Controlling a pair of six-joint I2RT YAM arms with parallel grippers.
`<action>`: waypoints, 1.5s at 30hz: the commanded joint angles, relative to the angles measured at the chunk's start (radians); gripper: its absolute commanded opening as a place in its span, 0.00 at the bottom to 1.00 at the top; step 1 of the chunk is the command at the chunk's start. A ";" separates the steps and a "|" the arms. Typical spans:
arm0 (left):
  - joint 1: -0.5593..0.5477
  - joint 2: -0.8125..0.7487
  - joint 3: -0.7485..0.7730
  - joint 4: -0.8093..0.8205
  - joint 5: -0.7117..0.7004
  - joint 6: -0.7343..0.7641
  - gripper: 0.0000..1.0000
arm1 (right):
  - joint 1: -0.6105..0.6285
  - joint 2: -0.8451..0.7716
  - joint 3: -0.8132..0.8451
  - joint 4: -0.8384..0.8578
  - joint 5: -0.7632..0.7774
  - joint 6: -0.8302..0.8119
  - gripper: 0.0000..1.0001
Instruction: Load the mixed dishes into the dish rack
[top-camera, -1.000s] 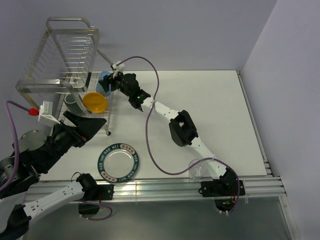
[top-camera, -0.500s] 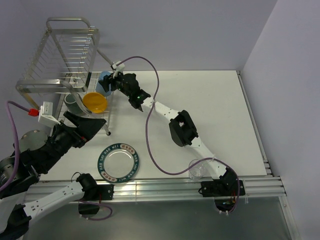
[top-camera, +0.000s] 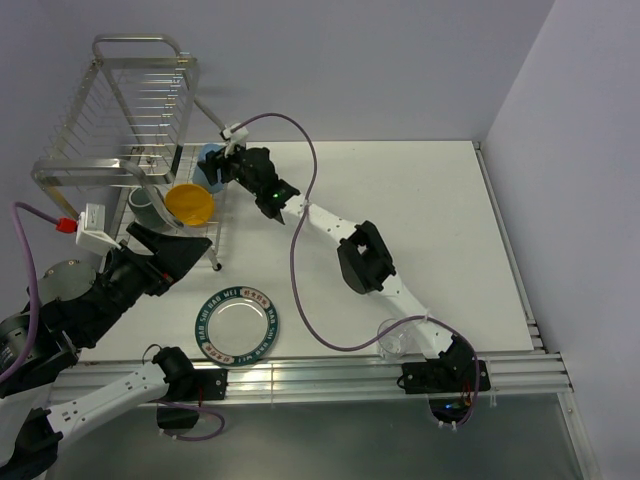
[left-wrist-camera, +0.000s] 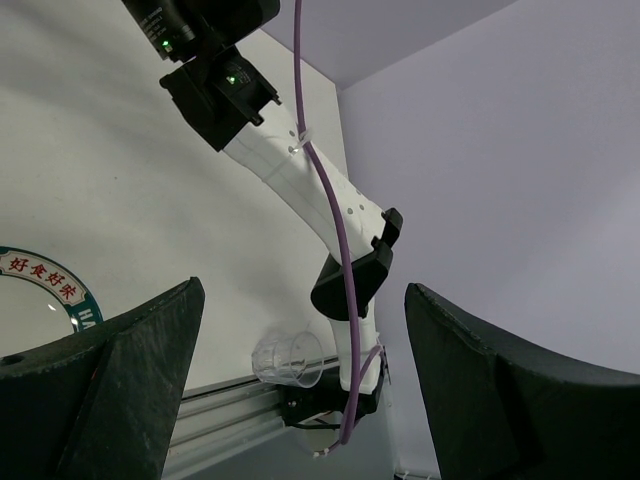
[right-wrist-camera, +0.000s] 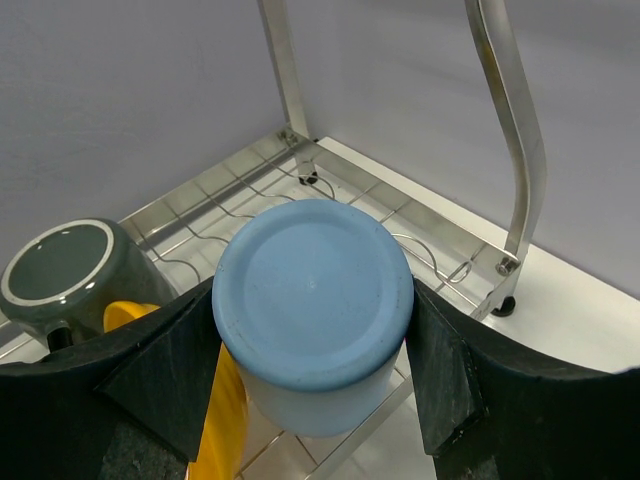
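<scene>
Right fingers (right-wrist-camera: 160, 380) tight on inverted light blue cup (right-wrist-camera: 312, 300) in dish rack (top-camera: 120, 120), ten o'clock; left fingers (left-wrist-camera: 130, 390) wide apart, empty

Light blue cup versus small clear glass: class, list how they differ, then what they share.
The light blue cup is opaque; the small clear glass is see-through. The cup sits in the dish rack, base toward the wrist camera, held by the right gripper; the glass stands on the table, untouched. Both are handleless drinking vessels.
</scene>
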 joint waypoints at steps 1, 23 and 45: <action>-0.001 0.007 0.028 0.008 -0.016 0.004 0.88 | 0.052 0.008 0.044 -0.021 0.071 -0.005 0.41; -0.001 -0.006 0.026 -0.009 -0.023 -0.006 0.88 | 0.069 0.000 0.026 -0.015 0.137 -0.038 0.70; -0.001 -0.004 0.006 0.001 -0.019 -0.009 0.89 | 0.053 -0.090 -0.172 0.149 0.132 0.005 1.00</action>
